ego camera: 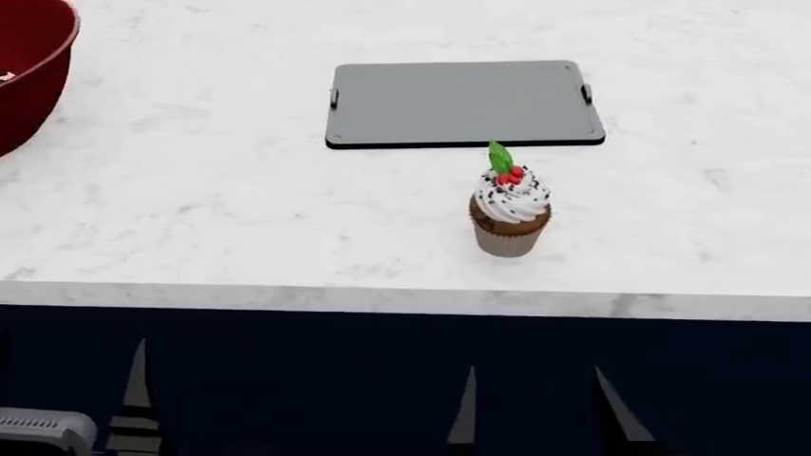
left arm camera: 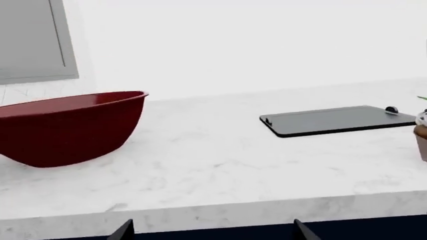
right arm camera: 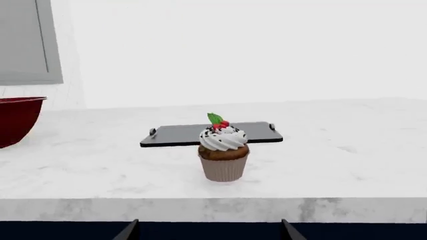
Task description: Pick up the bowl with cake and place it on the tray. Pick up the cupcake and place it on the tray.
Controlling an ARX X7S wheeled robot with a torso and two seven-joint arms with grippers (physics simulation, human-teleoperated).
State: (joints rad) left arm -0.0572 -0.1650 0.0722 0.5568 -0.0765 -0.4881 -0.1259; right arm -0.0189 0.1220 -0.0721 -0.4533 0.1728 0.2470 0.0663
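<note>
The dark-red bowl (ego camera: 26, 66) stands at the counter's far left, cut by the head view's edge; it also shows in the left wrist view (left arm camera: 67, 127). The cake is hidden by the bowl's wall, save a pale sliver (ego camera: 7, 78). The dark grey tray (ego camera: 462, 103) lies flat at the back middle. The cupcake (ego camera: 510, 204) stands upright just in front of the tray, near the counter's front edge. My left gripper (left arm camera: 213, 232) is open and empty, in front of the counter edge. My right gripper (right arm camera: 210, 231) is open and empty, facing the cupcake (right arm camera: 223, 150) from in front of the edge.
The white marble counter (ego camera: 190, 209) has a front edge above a dark blue cabinet front (ego camera: 317, 370). A grey cabinet panel (left arm camera: 33, 40) hangs on the white wall behind the bowl. Bare marble lies between the bowl and the tray.
</note>
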